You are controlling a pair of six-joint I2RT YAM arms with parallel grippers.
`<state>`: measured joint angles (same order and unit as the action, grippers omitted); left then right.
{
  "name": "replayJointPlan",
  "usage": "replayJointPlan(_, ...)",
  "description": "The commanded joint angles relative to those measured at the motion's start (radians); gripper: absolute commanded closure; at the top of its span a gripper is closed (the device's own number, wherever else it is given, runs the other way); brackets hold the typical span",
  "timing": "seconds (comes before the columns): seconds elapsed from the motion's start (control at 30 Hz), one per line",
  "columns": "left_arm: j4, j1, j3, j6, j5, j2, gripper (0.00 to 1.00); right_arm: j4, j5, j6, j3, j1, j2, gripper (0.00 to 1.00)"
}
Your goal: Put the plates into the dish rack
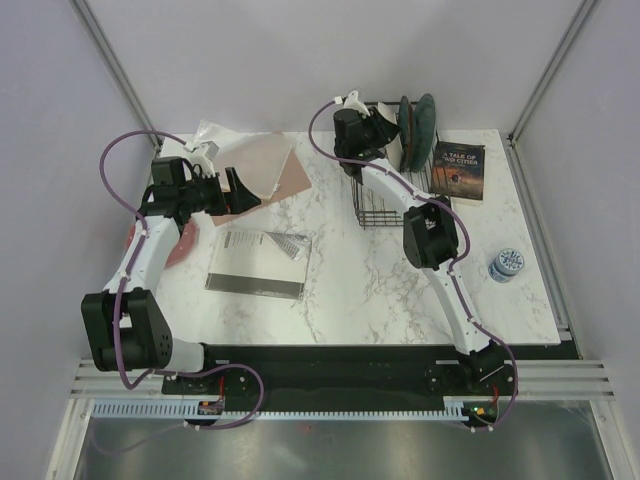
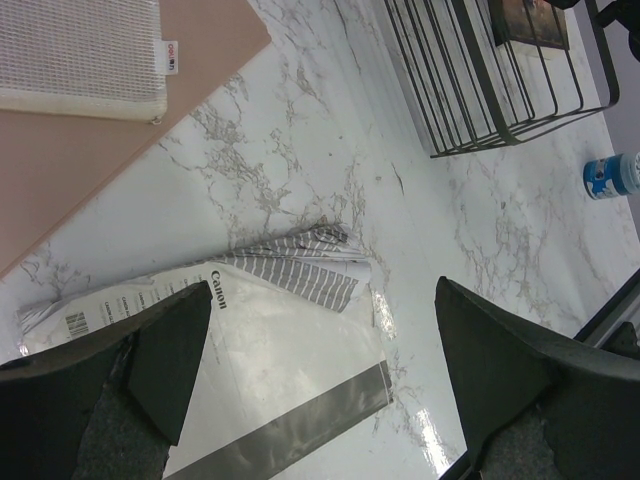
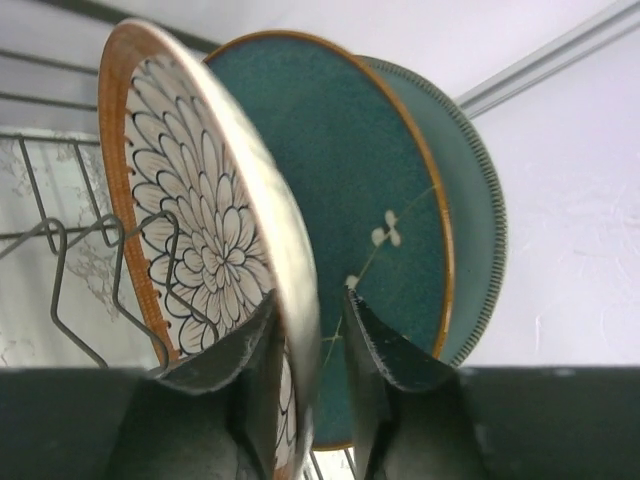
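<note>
Right wrist view: patterned plate is slotted into dish rack, narrowly straddled by right end effector, grip undeterminable; clear withdrawal judged next.

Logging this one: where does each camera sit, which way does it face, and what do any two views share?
Top external: above and behind the robot, looking down on the table; left arm and right arm show whole.
Left wrist: on the left arm, facing down at the white bag; the open left tool frames it.
Right wrist: at the dish rack, facing the patterned plate; the right tool straddles its rim.
Shared: top and left wrist both show the dish rack and blue tub.
</note>
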<state>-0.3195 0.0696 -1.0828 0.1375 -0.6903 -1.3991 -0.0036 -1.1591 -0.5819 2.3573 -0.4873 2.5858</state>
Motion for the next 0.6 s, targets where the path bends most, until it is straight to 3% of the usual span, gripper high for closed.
replayJointPlan(0.0, 0.036, -0.004, 0.007, 0.019, -0.02, 0.038, 0.0, 0.153, -0.042, -0.09, 0.02, -0.013, -0.088, 0.58)
replayJointPlan(0.07, 0.039, -0.004, 0.009, 0.02, -0.025, 0.04, 0.0, 0.213, -0.025, -0.137, -0.012, -0.03, -0.127, 0.53)
replayJointPlan(0.2, 0.048, -0.002, 0.012, 0.028, -0.031, 0.048, 0.0, 0.309, -0.005, -0.216, -0.016, -0.054, -0.171, 0.51)
replayJointPlan(0.57, 0.047, -0.004, 0.047, 0.017, -0.018, 0.13, 0.0, 0.363, -0.027, -0.266, -0.027, -0.036, -0.213, 0.51)
